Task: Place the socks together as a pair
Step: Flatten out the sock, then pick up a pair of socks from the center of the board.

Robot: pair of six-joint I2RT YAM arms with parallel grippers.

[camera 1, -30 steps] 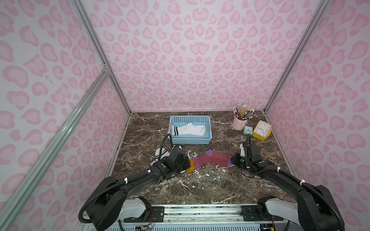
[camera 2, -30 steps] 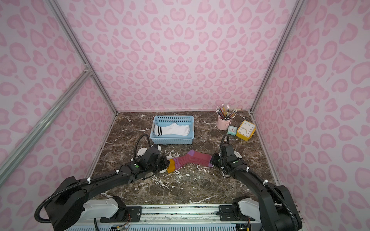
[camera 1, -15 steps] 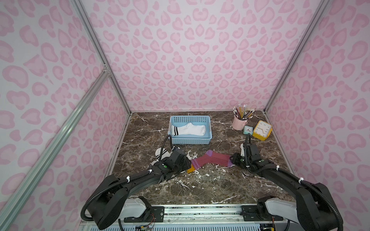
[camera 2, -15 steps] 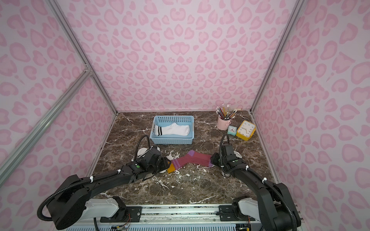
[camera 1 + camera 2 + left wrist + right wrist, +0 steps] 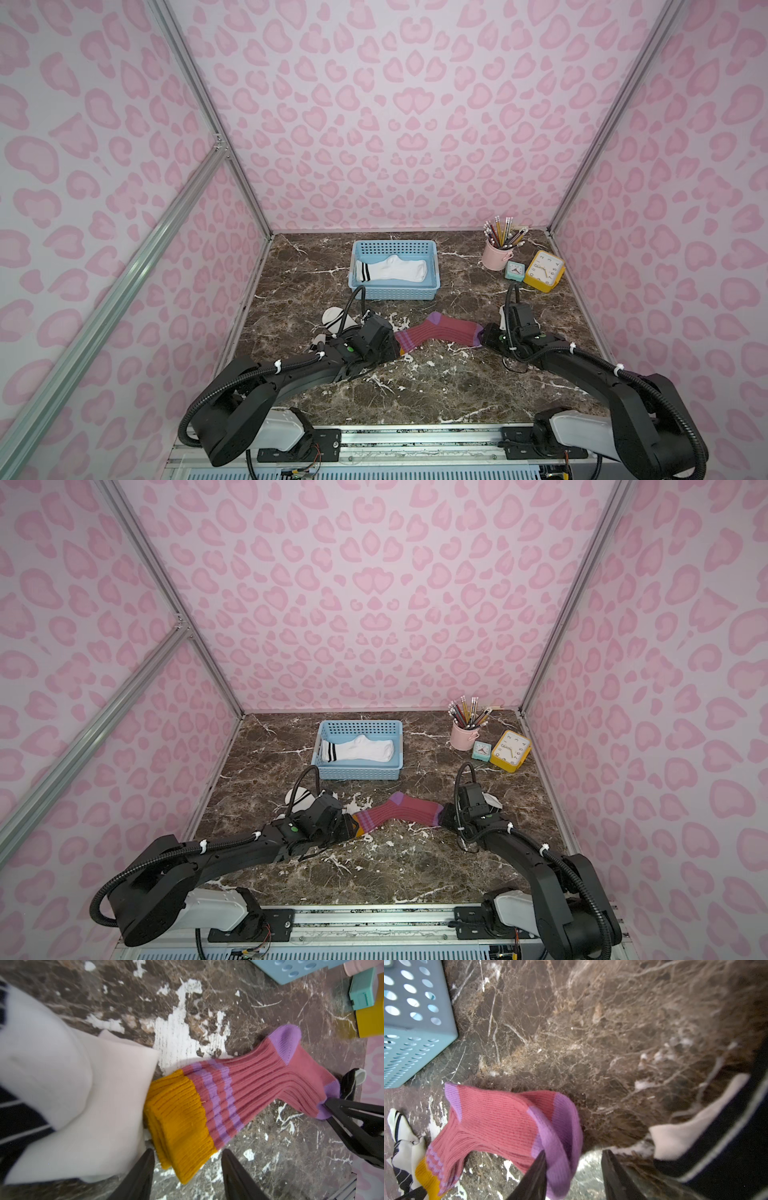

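The maroon ribbed socks (image 5: 440, 332) are lying stacked on the marble desk (image 5: 415, 386), near the blue basket (image 5: 395, 294). The left tool (image 5: 188, 1151) is standing with its jaws apart around the mustard cuffs. The right tool (image 5: 574, 1152) is gaping likewise, with the purple toes resting against one finger.

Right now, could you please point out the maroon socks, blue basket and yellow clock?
maroon socks (image 5: 451, 331), in a top view, ribbed middle
blue basket (image 5: 395, 293), in a top view, near wall
yellow clock (image 5: 544, 269), in a top view, dial
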